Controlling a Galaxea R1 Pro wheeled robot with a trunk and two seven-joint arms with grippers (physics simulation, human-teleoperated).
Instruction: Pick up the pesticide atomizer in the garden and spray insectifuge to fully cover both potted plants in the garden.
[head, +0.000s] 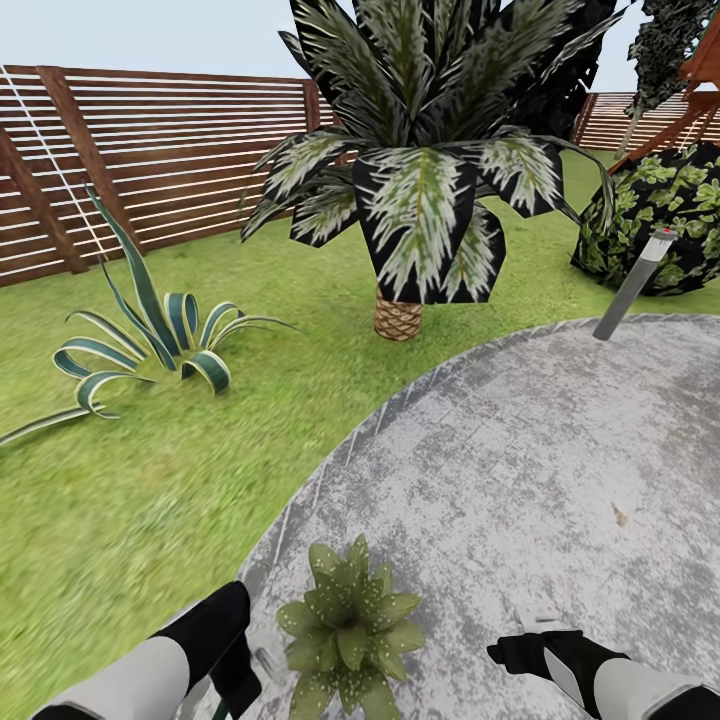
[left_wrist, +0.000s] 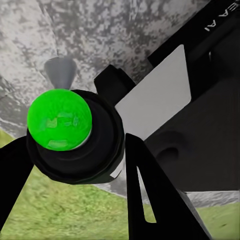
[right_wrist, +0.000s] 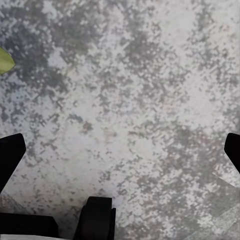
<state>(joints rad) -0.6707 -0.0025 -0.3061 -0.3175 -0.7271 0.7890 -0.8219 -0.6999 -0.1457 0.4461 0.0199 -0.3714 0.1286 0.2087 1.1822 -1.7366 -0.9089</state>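
Between your two grippers: one potted plant (head: 347, 625), a low speckled rosette, sits on the grey paving slab (head: 530, 450), just beside the left gripper and a little further from the right one.
Atomizer: the pesticide atomizer (left_wrist: 75, 135) is in your left gripper (head: 238, 668); the left wrist view shows its bright green cap on a black body, with a grey nozzle tip poking out beyond it.
Left gripper: clenched around the atomizer's body, dark fingers (left_wrist: 150, 200) flanking it, held low next to the plant, likely so the spray lands on the leaves.
Aim: you cannot tell from these views whether the nozzle points at the rosette or across the paving.
Right gripper: your right gripper (right_wrist: 120, 165) hangs released over bare slab, jaws wide apart and holding nothing; a green leaf tip (right_wrist: 4, 60) shows at the edge of its view.
Second plant: not identified; expect to look for it after this one.
Further out: an agave (head: 150, 340) on the lawn (head: 120, 500), a tall palm (head: 420, 180) ahead, a grey post (head: 635, 290), the slatted fence (head: 150, 150).
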